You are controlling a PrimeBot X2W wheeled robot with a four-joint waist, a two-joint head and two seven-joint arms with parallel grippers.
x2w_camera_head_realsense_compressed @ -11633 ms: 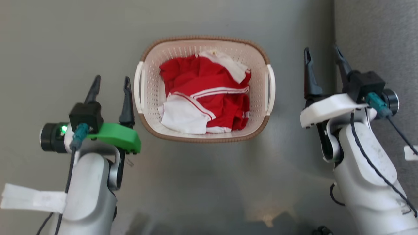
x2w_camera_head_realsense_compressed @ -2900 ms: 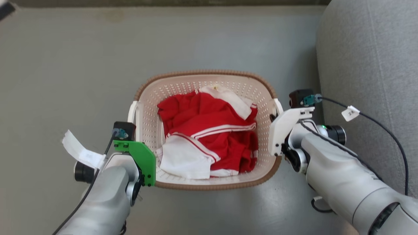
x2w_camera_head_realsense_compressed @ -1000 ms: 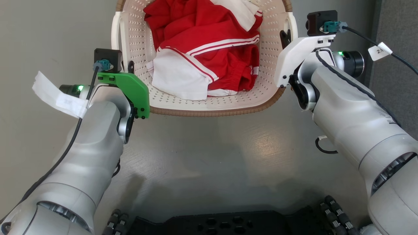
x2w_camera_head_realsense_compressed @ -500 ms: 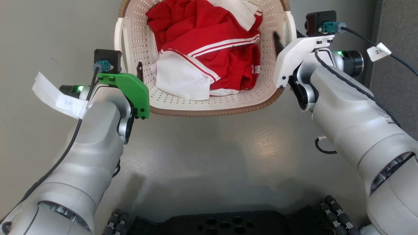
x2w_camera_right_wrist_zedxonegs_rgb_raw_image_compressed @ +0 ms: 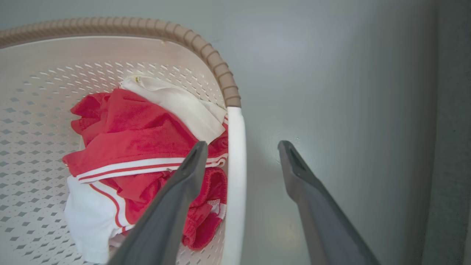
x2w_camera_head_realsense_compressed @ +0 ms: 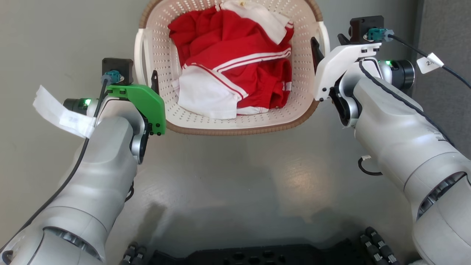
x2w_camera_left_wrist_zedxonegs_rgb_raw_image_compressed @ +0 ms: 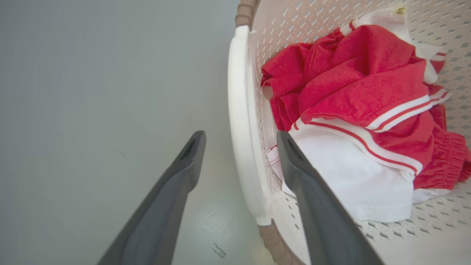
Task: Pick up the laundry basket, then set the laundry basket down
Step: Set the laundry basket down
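Smooth grey floor (x2w_camera_head_realsense_compressed: 235, 176) with soft glare, grey upholstery (x2w_camera_head_realsense_compressed: 445, 33) at right

Glossy silver-grey shells. At frame left, the left arm (x2w_camera_head_realsense_compressed: 95, 176) carries a green wrist bracket (x2w_camera_head_realsense_compressed: 141, 101); the right arm (x2w_camera_head_realsense_compressed: 397, 136) carries a white wrist bracket (x2w_camera_head_realsense_compressed: 336, 60). Black cables (x2w_camera_head_realsense_compressed: 82, 154), teal plugs (x2w_camera_head_realsense_compressed: 375, 35) and white paper tags (x2w_camera_head_realsense_compressed: 60, 116) hang off both. The left gripper (x2w_camera_left_wrist_zedxonegs_rgb_raw_image_compressed: 241, 135) and right gripper (x2w_camera_right_wrist_zedxonegs_rgb_raw_image_compressed: 241, 145) have long dark-grey tapering fingers.

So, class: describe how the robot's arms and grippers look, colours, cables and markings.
The left arm and right arm are glossy silver-grey shells. A green bracket sits on the left wrist, a white bracket on the right. Each wrist carries a black camera box, teal plug, black cable and white paper tag. The left gripper and right gripper have long, tapering dark-grey fingers.
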